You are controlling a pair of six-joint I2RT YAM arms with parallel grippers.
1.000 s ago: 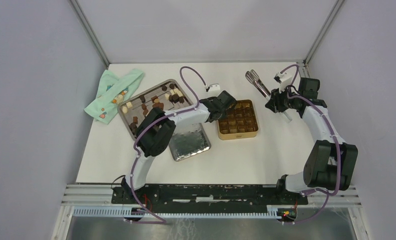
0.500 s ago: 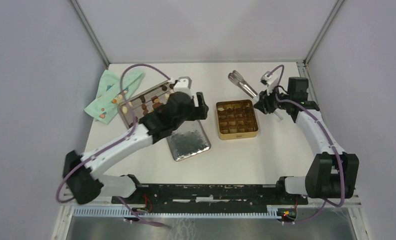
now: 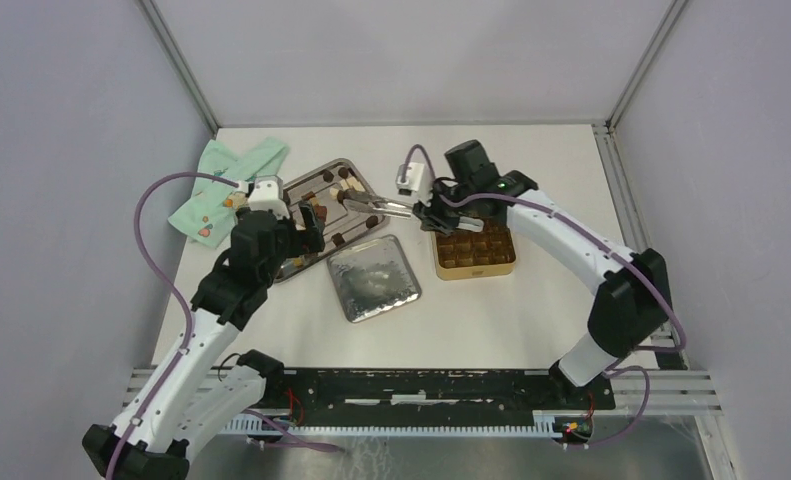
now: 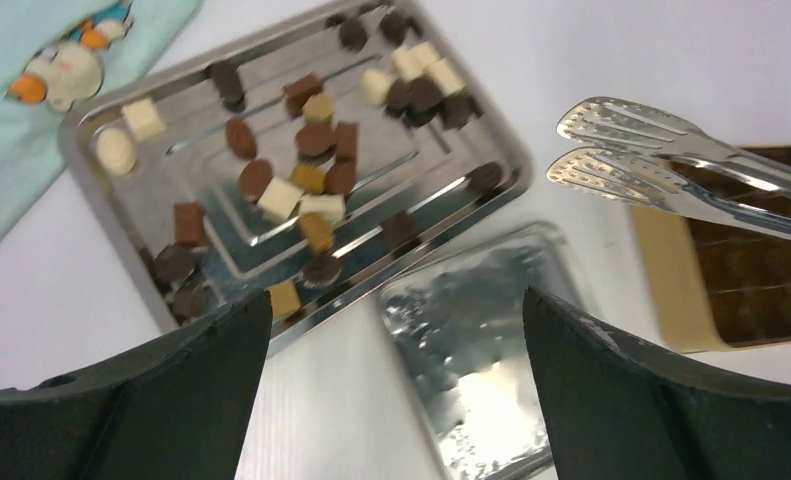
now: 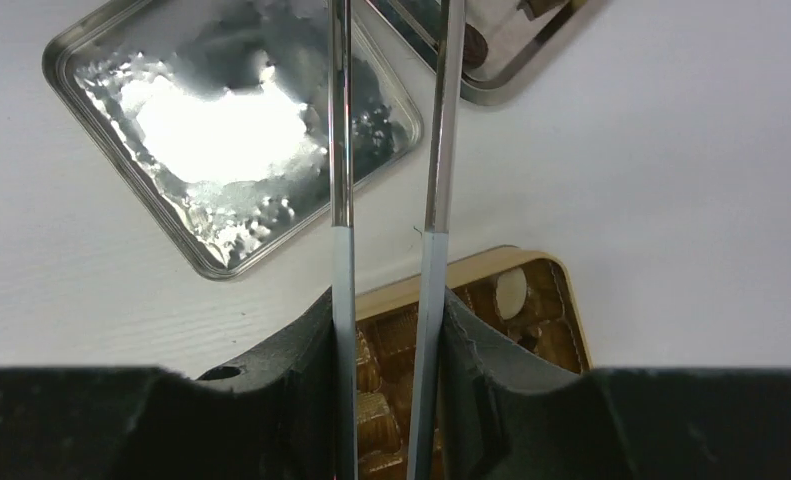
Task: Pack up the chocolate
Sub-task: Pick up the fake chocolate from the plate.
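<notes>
The right gripper [image 5: 389,330] is clamped on the handle end of a pair of steel tongs [image 5: 436,120], whose two arms run side by side between its dark fingers [image 5: 306,345]. In the top view, that gripper [image 3: 433,214] sits over the far-left corner of the gold tin [image 3: 511,268] and the tongs [image 3: 376,205] reach leftward. Their perforated tips end by the right-hand corner of the steel tray [image 3: 316,171]; whether they touch it cannot be told.

The left gripper [image 4: 396,300] has its jaws spread wide and holds nothing. It hangs above the near edge of the tray [image 4: 181,150], and the top view shows it [image 3: 306,235] at the tray's left part.

The chocolate pieces [image 4: 301,180] lie loose on the tray, scattered singly and in small clusters. They are small blocks and rounded bites in dark brown, lighter caramel brown and cream-white. A tight group sits at the far corner, and the top view shows them [image 3: 321,205] spread across the tray.

To the right of the tray, the tin [image 5: 491,262] stands open, its inside split into brown-lined cells; one holds a pale round piece [image 5: 511,292]. The tin's lid [image 3: 376,280] lies with its shiny side up between tray and tin, slightly nearer the arms. A mint-green printed cloth [image 3: 226,185] lies to the left of the tray.
</notes>
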